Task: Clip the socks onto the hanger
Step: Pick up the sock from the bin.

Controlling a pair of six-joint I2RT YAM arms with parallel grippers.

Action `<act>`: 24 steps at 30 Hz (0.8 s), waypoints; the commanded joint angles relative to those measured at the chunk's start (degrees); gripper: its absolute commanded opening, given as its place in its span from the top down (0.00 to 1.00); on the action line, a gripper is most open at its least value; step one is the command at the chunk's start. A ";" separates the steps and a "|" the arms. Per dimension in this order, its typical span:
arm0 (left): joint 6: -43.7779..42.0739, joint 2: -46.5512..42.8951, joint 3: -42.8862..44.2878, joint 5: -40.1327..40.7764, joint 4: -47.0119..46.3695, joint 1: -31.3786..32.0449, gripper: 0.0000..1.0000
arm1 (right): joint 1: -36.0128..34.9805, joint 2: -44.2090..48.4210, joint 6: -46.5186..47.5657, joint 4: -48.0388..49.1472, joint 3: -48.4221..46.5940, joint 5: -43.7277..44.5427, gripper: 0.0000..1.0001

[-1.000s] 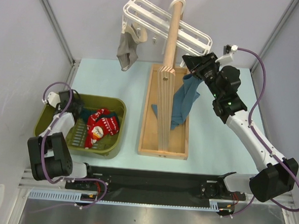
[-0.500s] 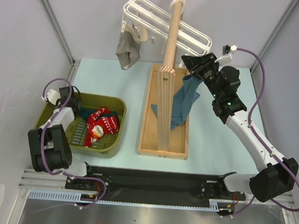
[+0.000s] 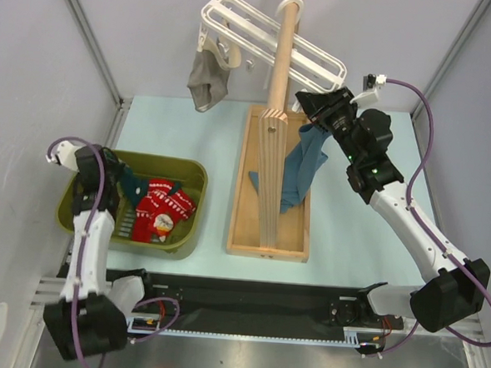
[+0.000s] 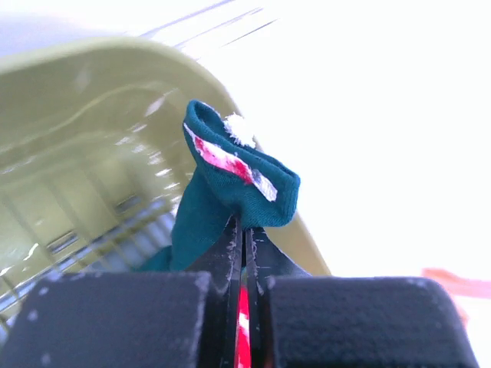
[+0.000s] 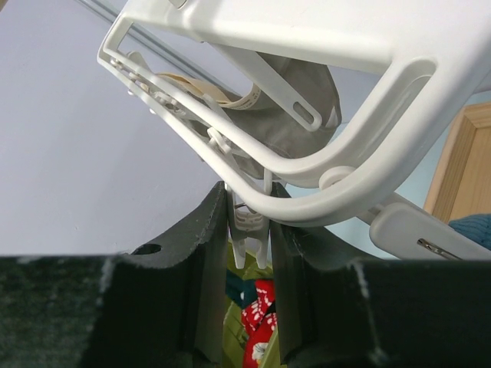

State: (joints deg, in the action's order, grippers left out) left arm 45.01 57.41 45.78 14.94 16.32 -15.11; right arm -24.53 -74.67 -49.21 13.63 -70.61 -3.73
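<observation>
A: L claw [image 4: 244,234] is clenched on 1 teal sock [image 4: 230,176], over the basket [image 3: 188,230].
B: R claw [image 3: 315,105] pinches a peg [image 5: 249,238] on the hanger [image 3: 271,40]. That's up and right of the sock, well apart.

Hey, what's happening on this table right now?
Two robot arms are hanging socks. The left gripper is clamped on a teal sock in the green basket. The right gripper pinches a white clip under the hanger. A grey sock hangs there already; red socks lie in the basket.
</observation>
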 commanded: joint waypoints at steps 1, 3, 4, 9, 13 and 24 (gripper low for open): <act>-5.02 -9.40 1.94 -6.40 1.09 2.09 1.00 | -0.60 -0.56 1.92 -3.08 -1.46 -0.67 1.00; -6.34 -13.89 3.78 -8.16 2.22 4.03 1.00 | -0.52 -0.82 2.19 -3.08 -1.46 -0.84 1.00; -6.78 -14.86 5.53 -9.39 2.49 5.95 1.00 | -0.60 -0.82 2.36 -3.08 -1.37 -1.02 1.00; -9.94 -16.89 11.87 -9.50 5.91 12.91 1.00 | -0.52 -1.09 2.80 -3.52 -1.55 -1.37 1.00; -12.23 -18.64 13.37 -16.49 2.76 13.71 1.00 | -0.60 -0.74 3.42 -4.13 -1.64 -1.63 1.00; -20.13 -3.37 20.21 -57.30 -13.52 22.57 1.00 | -0.69 -0.12 6.06 -3.26 -1.90 -6.82 1.00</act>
State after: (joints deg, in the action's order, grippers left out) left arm 30.15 48.90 61.12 -30.41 4.14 3.42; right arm -24.69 -75.33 -45.47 13.17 -71.81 -6.85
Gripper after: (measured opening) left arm 0.010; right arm 0.290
